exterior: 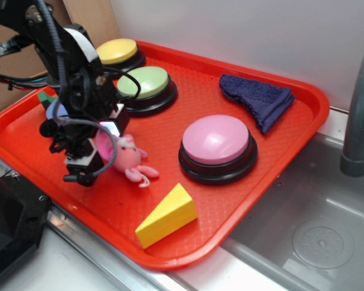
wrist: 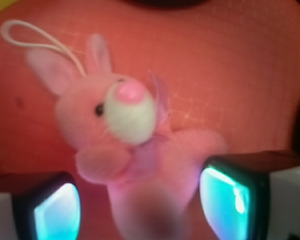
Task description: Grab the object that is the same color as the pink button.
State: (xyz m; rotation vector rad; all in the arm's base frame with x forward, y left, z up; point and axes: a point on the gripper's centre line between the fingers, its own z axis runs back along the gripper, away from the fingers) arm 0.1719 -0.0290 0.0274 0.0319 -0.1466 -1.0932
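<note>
The object, a small pink plush rabbit (exterior: 131,160) with a white face patch, lies on the red tray (exterior: 188,257) left of the pink button (exterior: 217,140). My gripper (exterior: 99,150) is low over the rabbit's rear half. In the wrist view the rabbit (wrist: 125,125) fills the centre, its head away from me and a white loop on its ear. My gripper (wrist: 140,205) is open with the rabbit's body between its glowing pads. The right pad (wrist: 225,200) sits close against the body. A gap of tray shows beside the left pad (wrist: 57,212).
A yellow wedge (exterior: 167,215) lies near the tray's front edge. Green (exterior: 144,83) and yellow (exterior: 116,51) buttons stand at the back, with a lavender-blue button (exterior: 53,110) mostly hidden behind my arm. A dark blue cloth (exterior: 258,97) lies back right. A sink (exterior: 321,236) and faucet (exterior: 358,121) adjoin.
</note>
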